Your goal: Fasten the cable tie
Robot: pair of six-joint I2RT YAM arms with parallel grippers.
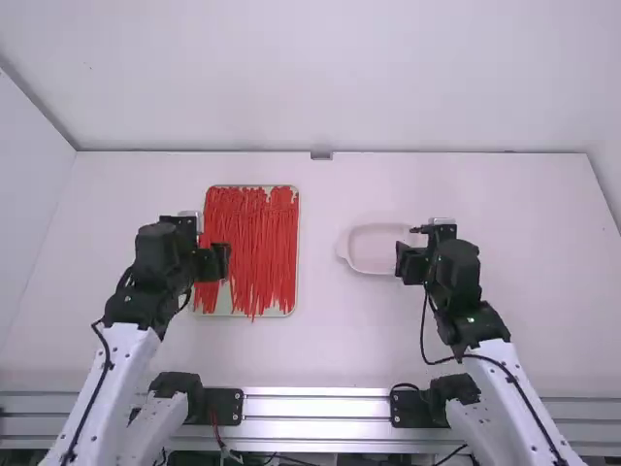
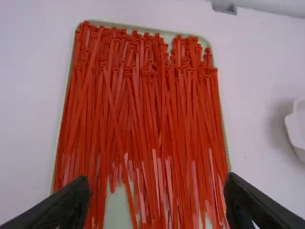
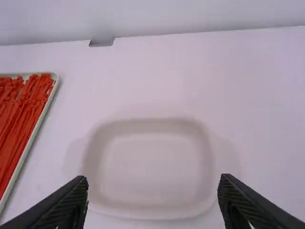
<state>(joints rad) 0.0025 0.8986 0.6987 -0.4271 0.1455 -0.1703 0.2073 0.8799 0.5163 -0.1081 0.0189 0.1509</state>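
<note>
My left gripper (image 2: 157,210) and right gripper (image 3: 152,205) are wide open. I should pinch just one of the red cable ties (image 2: 143,119).

The left arm (image 1: 102,374) and right arm (image 1: 509,388) both have white links and bulky black joints. A thin black cable (image 1: 423,335) loops beside the right arm, where a small green light (image 1: 473,317) glows. The left gripper (image 2: 157,205) and right gripper (image 3: 152,202) have black wedge-shaped fingers, and the right's are finely ridged.
</note>
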